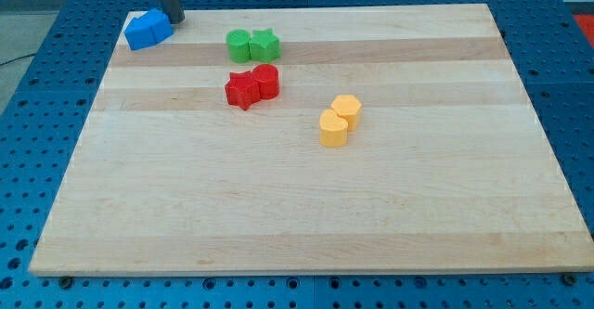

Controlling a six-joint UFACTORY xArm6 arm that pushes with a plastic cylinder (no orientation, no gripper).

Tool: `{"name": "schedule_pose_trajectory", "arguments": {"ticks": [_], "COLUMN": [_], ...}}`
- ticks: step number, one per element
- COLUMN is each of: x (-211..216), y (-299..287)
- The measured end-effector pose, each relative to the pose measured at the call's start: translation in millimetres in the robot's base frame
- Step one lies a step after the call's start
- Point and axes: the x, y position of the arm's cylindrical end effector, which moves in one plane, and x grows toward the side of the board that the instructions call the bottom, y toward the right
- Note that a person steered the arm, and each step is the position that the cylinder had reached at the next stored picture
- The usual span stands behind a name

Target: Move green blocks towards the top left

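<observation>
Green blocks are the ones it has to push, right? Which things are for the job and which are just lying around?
For the job:
green cylinder
green star
my tip, by the blue blocks

Just lying about:
blue blocks
red blocks
yellow blocks

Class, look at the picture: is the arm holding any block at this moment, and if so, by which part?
Nothing is held; the arm has no jaws. My tip rests at the view's top left beside the blue blocks, apart from the green blocks.
</observation>
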Motion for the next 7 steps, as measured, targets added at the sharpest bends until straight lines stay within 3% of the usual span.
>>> {"name": "schedule_pose_trajectory", "arguments": {"ticks": [2, 3, 4, 5, 7], "x": [1, 22, 79, 96, 92], "y": [120, 205, 270, 244, 189]}}
